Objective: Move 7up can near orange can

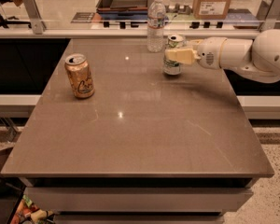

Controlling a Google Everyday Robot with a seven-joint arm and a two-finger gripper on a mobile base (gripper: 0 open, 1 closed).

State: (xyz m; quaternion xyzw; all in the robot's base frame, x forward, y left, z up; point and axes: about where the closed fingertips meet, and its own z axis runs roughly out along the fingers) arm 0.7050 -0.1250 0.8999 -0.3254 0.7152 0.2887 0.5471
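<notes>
Near the bench's (140, 125) far edge, gripper (175, 56) sits at the light, slick, dentable 7up can (170, 69) mid-body, closed on it.

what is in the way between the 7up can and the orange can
Nothing visible. The 7up can stands far right on the table with the gripper at it. The orange can stands at the left, with only open surface between them. The water bottle stands behind the 7up can, off that line.
</notes>
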